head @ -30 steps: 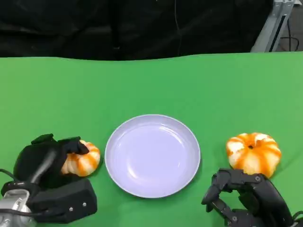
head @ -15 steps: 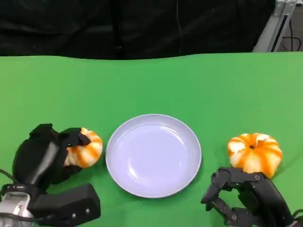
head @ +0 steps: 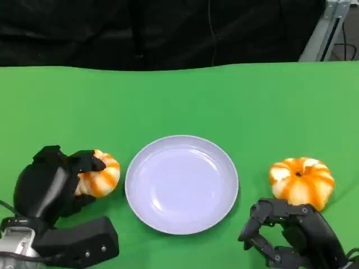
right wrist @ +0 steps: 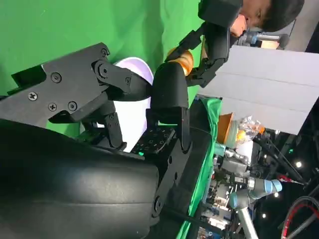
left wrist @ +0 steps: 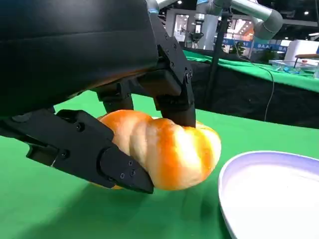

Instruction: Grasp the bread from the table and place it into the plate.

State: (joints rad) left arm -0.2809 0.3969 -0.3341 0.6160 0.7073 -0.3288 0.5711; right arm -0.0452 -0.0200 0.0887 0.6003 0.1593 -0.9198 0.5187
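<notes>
Bread (head: 100, 175), a round orange-and-white striped roll, sits at about nine o'clock from the plate (head: 182, 183), just beside its rim and not on it. From the head view the left hand (head: 53, 185) is wrapped around the roll, black fingers curled over its top and near side. In the left wrist view the same bread (left wrist: 167, 152) is clasped between a finger (left wrist: 89, 149) beneath and in front of it and others pressing from behind; its underside looks slightly raised off the green table (left wrist: 40, 209), though I cannot tell for sure whether it still touches. The pale lavender plate (left wrist: 271, 194) lies close by in that view, apart from the roll.

A second striped bread (head: 301, 181) rests on the table at three o'clock from the plate, well apart from the rim. At about four o'clock from the plate, just below that roll, the right hand (head: 291, 232) hovers with its fingers bent and spread, gripping nothing and not touching the roll. The right wrist view shows that hand's fingers (right wrist: 169, 97) parted, with a slice of the plate (right wrist: 130, 69) and green table beyond them, and a person (right wrist: 259, 15) at the far edge.

The green table (head: 179, 101) stretches away toward twelve o'clock, ending at a black backdrop (head: 146, 31).
</notes>
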